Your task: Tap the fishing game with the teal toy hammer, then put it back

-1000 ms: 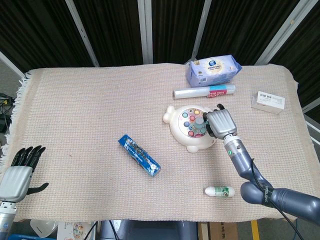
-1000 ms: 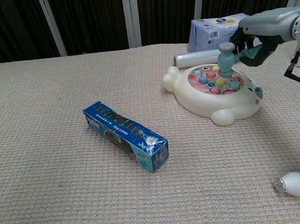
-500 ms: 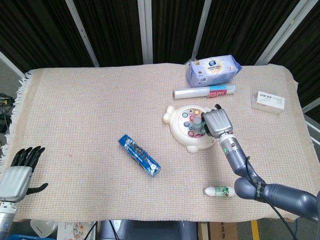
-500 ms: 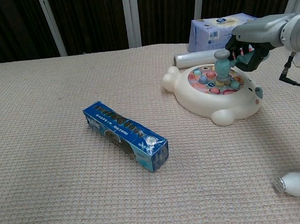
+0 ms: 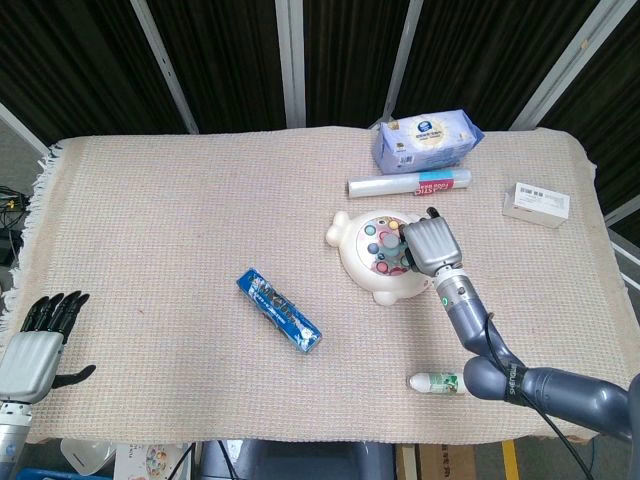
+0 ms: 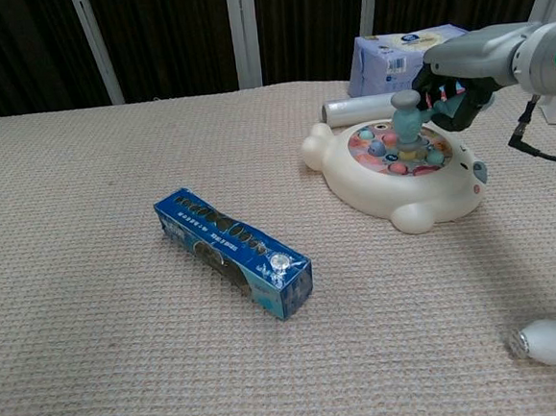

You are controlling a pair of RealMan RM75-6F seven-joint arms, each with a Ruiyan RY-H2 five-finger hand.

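The cream fishing game (image 5: 372, 255) (image 6: 401, 179) sits right of the table's middle, with coloured fish on its round top. My right hand (image 5: 430, 246) (image 6: 460, 73) holds the teal toy hammer (image 6: 407, 119) (image 5: 392, 245) by its handle. The hammer's head stands upright and its lower face touches the game's top. My left hand (image 5: 38, 345) rests at the table's front left corner, open, fingers apart, holding nothing; the chest view does not show it.
A blue box (image 5: 279, 310) (image 6: 233, 250) lies near the middle. A clear film roll (image 5: 409, 184) and a blue wipes pack (image 5: 427, 139) lie behind the game. A white box (image 5: 538, 204) is at the far right, a small white-green bottle (image 5: 438, 382) near the front edge.
My right hand has shifted slightly left. The left hand has not moved.
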